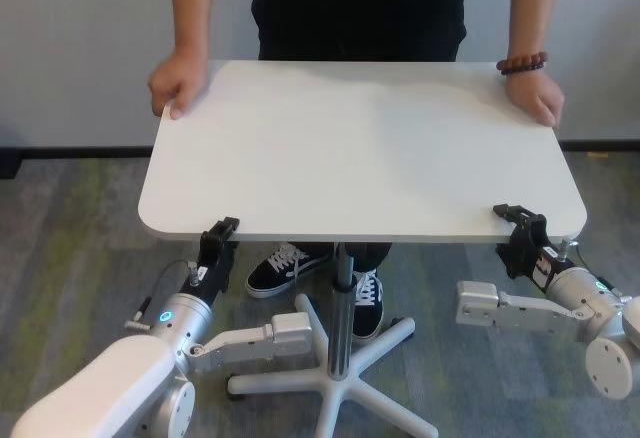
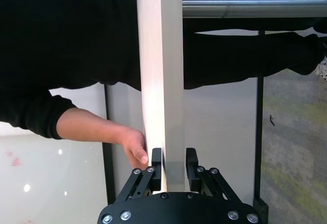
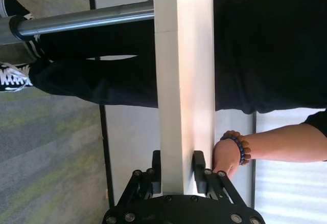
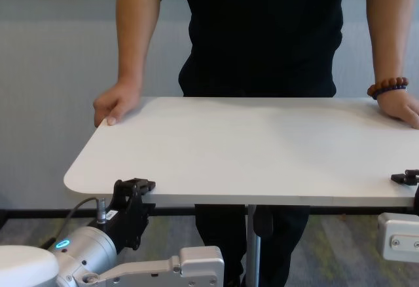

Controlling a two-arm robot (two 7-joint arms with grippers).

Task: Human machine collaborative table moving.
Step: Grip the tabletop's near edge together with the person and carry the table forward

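Note:
The white table (image 1: 360,148) stands on a grey central post (image 1: 343,298). The human (image 1: 365,3) in a black shirt stands at the far side, with one hand (image 1: 178,83) on the far left corner and the other hand (image 1: 535,98), with a bead bracelet (image 1: 522,62), on the far right corner. My left gripper (image 1: 220,230) is shut on the near edge of the table near its left corner; the wrist view shows the fingers (image 2: 156,163) clamping the thin edge (image 2: 161,81). My right gripper (image 1: 520,218) is open around the near edge (image 3: 184,81) near the right corner.
The table's white star base (image 1: 335,383) spreads on the grey-green carpet between my arms. The human's black sneakers (image 1: 285,266) stand under the tabletop by the post. A pale wall (image 1: 80,48) runs behind the human.

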